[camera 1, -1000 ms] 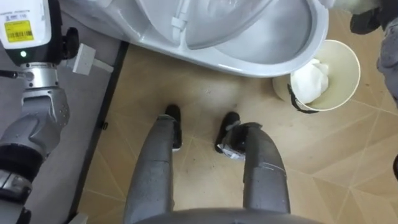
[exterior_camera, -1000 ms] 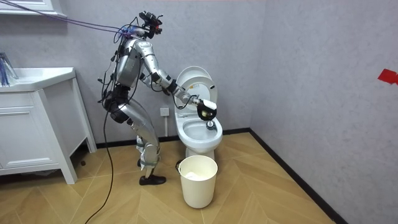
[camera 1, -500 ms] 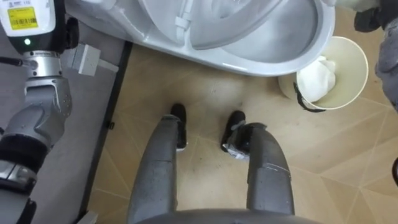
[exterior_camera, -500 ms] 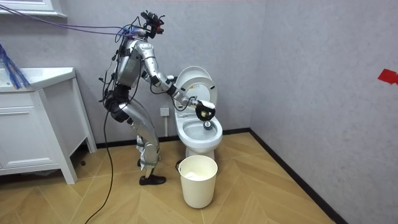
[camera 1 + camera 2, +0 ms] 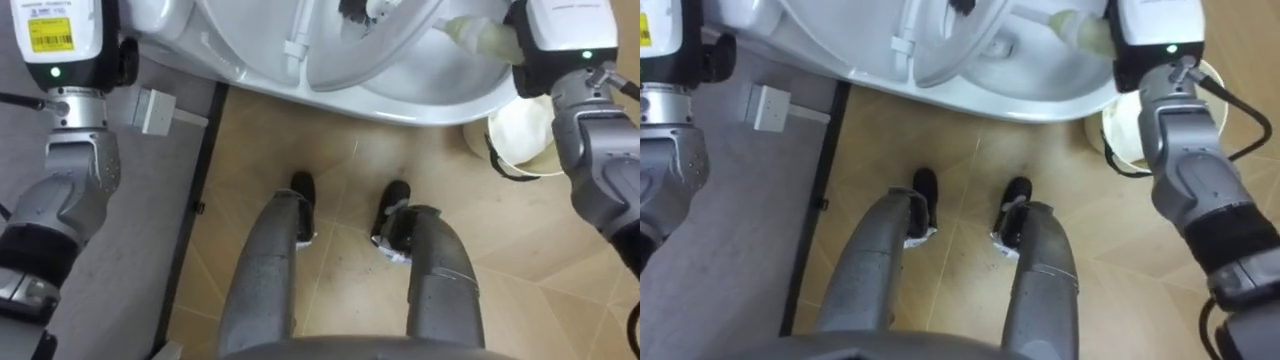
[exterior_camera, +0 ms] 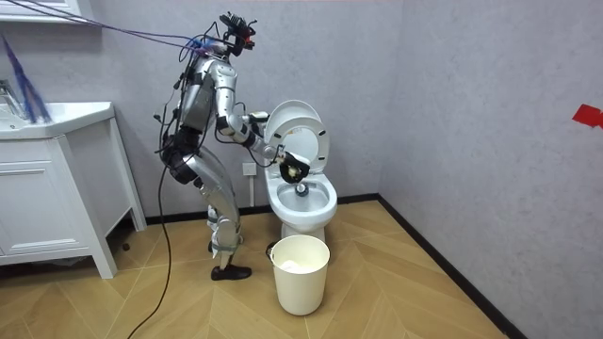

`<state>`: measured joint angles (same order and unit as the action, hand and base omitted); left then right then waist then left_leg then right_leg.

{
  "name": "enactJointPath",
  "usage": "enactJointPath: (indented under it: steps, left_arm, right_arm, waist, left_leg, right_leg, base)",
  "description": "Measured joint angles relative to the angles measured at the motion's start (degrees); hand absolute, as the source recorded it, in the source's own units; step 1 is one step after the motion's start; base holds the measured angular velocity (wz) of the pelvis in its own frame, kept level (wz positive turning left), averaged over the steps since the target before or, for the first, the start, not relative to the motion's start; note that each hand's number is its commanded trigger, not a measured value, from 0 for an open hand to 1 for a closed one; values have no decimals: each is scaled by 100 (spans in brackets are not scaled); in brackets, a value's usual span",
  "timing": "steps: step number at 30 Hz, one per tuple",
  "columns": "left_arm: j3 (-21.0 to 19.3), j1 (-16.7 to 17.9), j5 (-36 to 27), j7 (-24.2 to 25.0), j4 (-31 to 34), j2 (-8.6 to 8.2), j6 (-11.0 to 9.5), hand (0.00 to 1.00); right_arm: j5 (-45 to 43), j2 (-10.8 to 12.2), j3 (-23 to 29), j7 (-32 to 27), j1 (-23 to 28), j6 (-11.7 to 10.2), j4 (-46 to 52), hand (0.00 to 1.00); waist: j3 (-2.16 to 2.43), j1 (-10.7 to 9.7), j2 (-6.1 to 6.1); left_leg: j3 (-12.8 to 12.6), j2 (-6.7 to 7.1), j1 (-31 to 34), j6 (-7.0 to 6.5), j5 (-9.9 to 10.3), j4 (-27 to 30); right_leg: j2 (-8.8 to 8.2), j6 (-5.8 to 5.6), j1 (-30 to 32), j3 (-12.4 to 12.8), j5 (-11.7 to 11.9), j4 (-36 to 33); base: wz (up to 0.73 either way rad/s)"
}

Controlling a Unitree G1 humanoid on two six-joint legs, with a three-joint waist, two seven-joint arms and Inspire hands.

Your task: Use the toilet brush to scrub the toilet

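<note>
I stand bent forward over the white toilet (image 5: 400, 92), whose lid (image 6: 300, 132) is up. In the room view my right hand (image 6: 294, 170) is dark and hangs over the bowl (image 6: 303, 202), shut on the toilet brush (image 6: 301, 188), whose head dips into the bowl. In the eye views my right forearm (image 5: 575, 60) reaches over the rim from the right, and its far end is cut off by the top edge. My left forearm (image 5: 60, 60) rises at the left beside the toilet.
A white bucket (image 6: 301, 278) with something white inside stands on the wood floor at my right, partly behind my right arm (image 5: 525, 160). A small white box (image 5: 152, 110) sits on the grey wall. A white vanity (image 6: 57, 198) stands behind me.
My right arm has drawn back towards the lid, carrying the brush from the bowl's far side to its middle. The right forearm has come into the eye views, which have shifted.
</note>
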<state>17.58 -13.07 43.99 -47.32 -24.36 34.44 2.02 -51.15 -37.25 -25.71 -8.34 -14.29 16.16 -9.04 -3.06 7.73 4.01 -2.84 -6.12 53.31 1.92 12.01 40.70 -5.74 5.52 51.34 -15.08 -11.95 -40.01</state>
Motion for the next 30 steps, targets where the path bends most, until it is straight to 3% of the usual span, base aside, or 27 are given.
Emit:
enactJointPath:
  steps: [8, 11, 18, 22, 25, 27, 28, 30]
  left_arm:
    - [0, 584, -385, -52, 428, -8, -252, 0]
    - [4, 731, -389, -65, 437, -9, -341, 0]
    - [19, 714, -524, -99, 290, 26, -514, 0]
    - [26, 591, -739, -83, 2, 61, -584, 0]
    - [36, 408, -749, -16, -132, 224, -624, 0]
    - [12, 280, -725, 71, -181, 288, -626, 0]
    - [7, 254, -720, 71, -193, 290, -628, 0]
    - [5, 164, -725, 125, -267, 320, -664, 0]
  right_arm:
    - [-338, -193, 41, 984, 747, 397, 1491, 100]
    - [-360, -248, 118, 1129, 1117, 458, 1883, 100]
    - [-910, -204, 110, 1223, 1154, 426, 1845, 100]
    - [-940, -152, 47, 1069, 780, 76, 1162, 100]
    - [-787, -293, -87, 792, 174, -342, 186, 100]
    - [-640, -350, -203, 683, -275, -698, -509, 100]
    - [-610, -350, -235, 655, -391, -766, -644, 100]
    - [-556, -393, -360, 651, -811, -976, -957, 100]
  waist:
    - [25, -25, 8]
    - [34, -45, -2]
    - [54, -52, -22]
    - [57, -96, -59]
    - [52, -118, -156]
    - [26, -110, -324]
    - [17, -109, -361]
    - [-46, -98, -514]
  left_leg:
    - [-10, -23, -49, 52, -28, -137]
    - [18, -24, -47, 54, -29, -139]
    - [78, -12, -113, 52, -28, -102]
    - [107, 1, -204, 52, -29, -92]
    - [131, 30, -219, 50, -48, -100]
    - [133, 68, -249, 52, -71, -105]
    - [135, 68, -248, 52, -71, -101]
    - [133, 67, -218, 52, -76, -99]
  right_leg:
    - [74, 32, -5, 13, -5, 75]
    - [74, 39, -26, -11, -5, 106]
    - [66, 31, -156, -65, 2, 123]
    - [26, 31, -270, -100, 2, 114]
    - [-23, 35, -288, -149, 2, 86]
    - [-61, 38, -288, -139, -15, 17]
    - [-67, 40, -289, -144, -19, 12]
    - [-69, 40, -254, -140, -18, 11]
  base:
    - [0]
    - [0]
    - [3]
    - [3]
    - [8]
    - [7]
    - [4]
    - [0]
